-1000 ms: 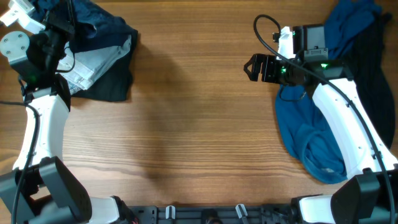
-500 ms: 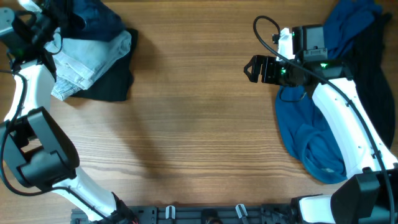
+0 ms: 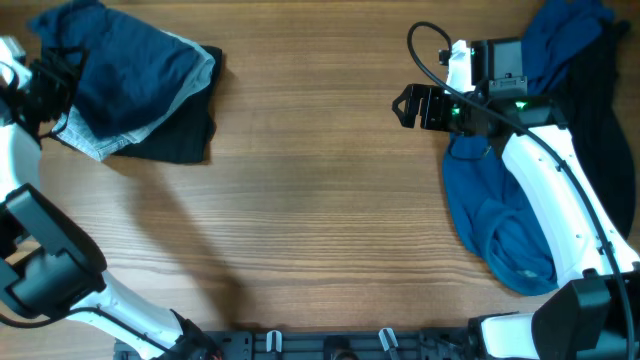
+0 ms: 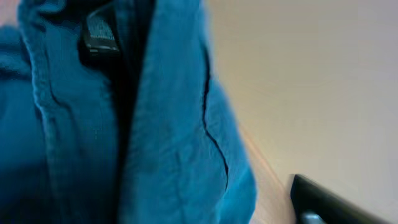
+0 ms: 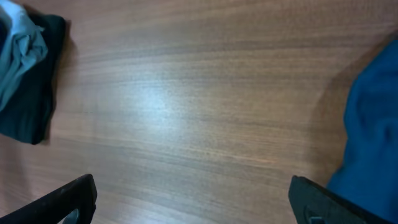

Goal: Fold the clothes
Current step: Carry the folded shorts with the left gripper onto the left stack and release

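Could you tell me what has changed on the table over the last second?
The left gripper swung out to the table's left edge, and the navy garment now lies spread over the pale denim, covering most of it. The gripper has let go of it. The open right gripper and the blue garment under that arm stayed put.

Wood-grain table (image 3: 300, 200), mid-brown, soft glare near centre; pale plain wall (image 4: 311, 74).
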